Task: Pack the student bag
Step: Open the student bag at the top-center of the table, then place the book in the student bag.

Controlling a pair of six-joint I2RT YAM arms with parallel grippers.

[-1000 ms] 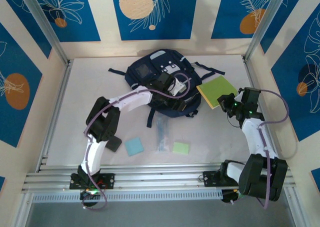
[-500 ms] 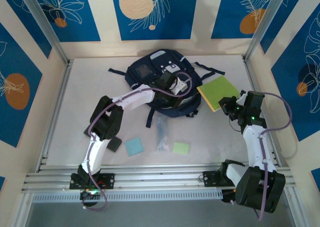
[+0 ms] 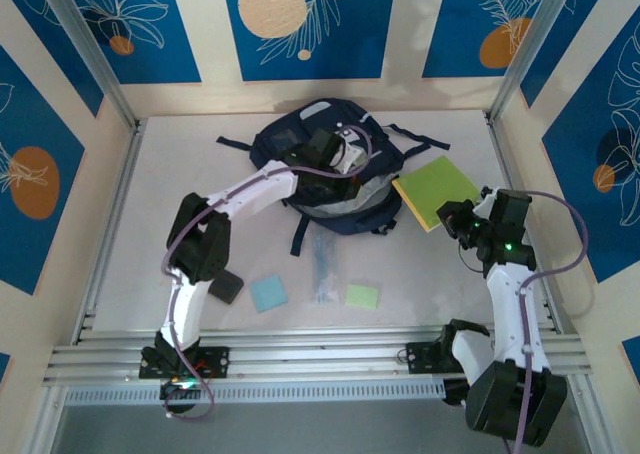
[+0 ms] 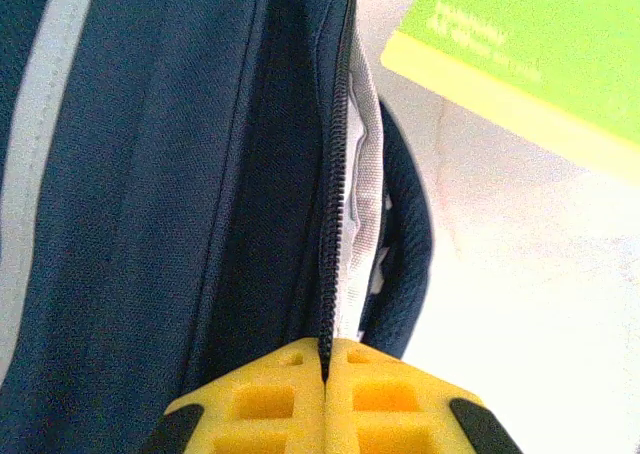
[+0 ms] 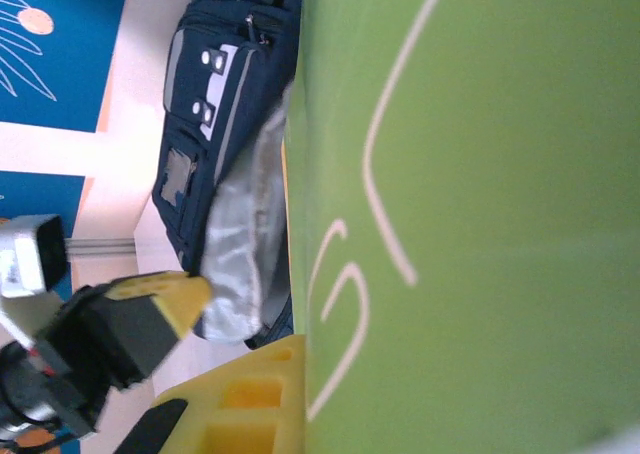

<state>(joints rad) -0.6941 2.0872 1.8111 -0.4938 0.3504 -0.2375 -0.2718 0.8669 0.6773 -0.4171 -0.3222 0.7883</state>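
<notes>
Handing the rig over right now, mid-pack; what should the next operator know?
Left claw: shut on the zip edge of the student bag, holding the opening up.
Right claw: shut on the green book, beside the bag, not inside yet.
On the table: blue pad, green pad, clear packet, small black item.
Done: bag opened. Left: load the book, then likely the table items.

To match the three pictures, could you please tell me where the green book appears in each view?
Top external: green book right of centre.
Left wrist: top right corner.
Right wrist: right side, top to bottom.
Shared landmark: the navy backpack, left of the book in all three.
</notes>
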